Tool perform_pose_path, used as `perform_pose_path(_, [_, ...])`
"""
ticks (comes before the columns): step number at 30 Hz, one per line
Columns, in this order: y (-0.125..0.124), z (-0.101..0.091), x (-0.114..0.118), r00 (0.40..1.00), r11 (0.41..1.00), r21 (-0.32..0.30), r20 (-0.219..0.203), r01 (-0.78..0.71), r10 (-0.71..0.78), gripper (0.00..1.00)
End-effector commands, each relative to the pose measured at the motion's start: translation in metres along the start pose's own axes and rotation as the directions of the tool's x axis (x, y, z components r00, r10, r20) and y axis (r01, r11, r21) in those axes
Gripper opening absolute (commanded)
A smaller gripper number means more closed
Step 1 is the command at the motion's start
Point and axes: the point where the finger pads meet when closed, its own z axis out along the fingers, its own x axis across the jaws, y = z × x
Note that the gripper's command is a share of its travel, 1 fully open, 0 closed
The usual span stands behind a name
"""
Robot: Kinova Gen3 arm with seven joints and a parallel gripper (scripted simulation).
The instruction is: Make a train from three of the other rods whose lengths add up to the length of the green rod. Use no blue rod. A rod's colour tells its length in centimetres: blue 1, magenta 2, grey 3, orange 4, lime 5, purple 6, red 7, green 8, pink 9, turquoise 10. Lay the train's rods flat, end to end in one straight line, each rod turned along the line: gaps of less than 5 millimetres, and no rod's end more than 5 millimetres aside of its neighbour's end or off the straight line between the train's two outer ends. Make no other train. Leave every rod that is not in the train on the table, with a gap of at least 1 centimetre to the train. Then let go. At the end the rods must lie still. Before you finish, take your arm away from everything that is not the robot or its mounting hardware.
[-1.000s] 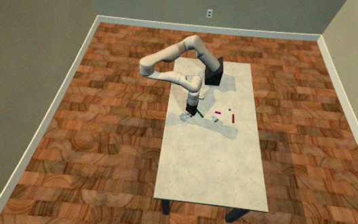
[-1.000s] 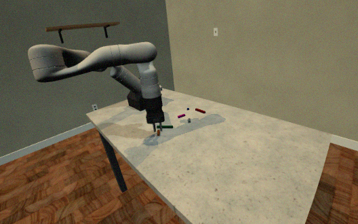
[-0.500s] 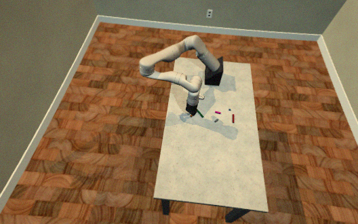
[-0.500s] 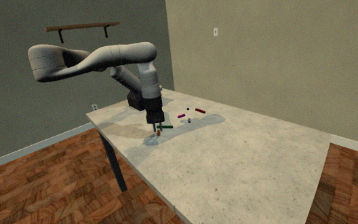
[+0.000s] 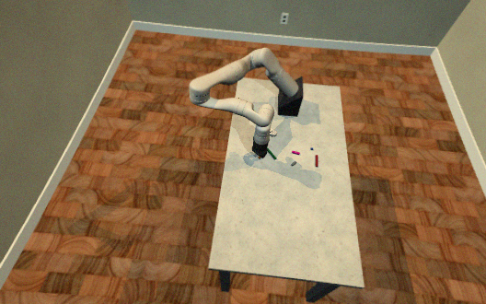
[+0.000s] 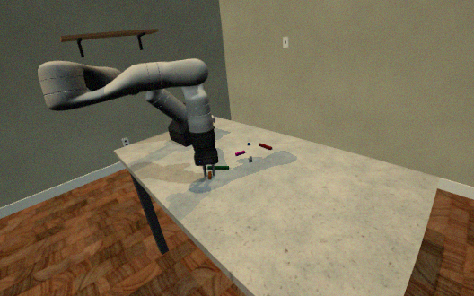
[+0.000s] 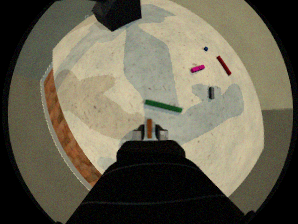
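Observation:
My gripper (image 6: pixel 209 171) is low over the table near its left edge, its fingers partly open. A short orange rod (image 6: pixel 209 175) lies on the table between the fingertips; the wrist view shows the orange rod (image 7: pixel 149 125) straight ahead between the two finger tips. I cannot see the fingers pressing on it. The green rod (image 6: pixel 218 168) lies flat just beyond the gripper, and it shows in the wrist view (image 7: pixel 164 106) too. Further right lie a magenta rod (image 6: pixel 240 152), a small grey rod (image 6: pixel 250 159), a red rod (image 6: pixel 265 146) and a tiny blue rod (image 6: pixel 249 143), all apart from one another.
The arm's dark base block (image 5: pixel 291 99) stands at the far end of the table. The table's left edge (image 7: pixel 63 129) is close to the gripper. The rods cluster in the far half of the table top (image 5: pixel 295 157).

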Motion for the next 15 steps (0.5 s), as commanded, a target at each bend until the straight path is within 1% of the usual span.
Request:
perform_pose_path(1, [-0.0008,0.0026,-0.0001,1.0,1.0,0.002,0.0,0.0,0.0,0.54])
perform_pose_path(15, [-0.0008,0.008,-0.0001,1.0,1.0,0.002,0.0,0.0,0.0,0.54])
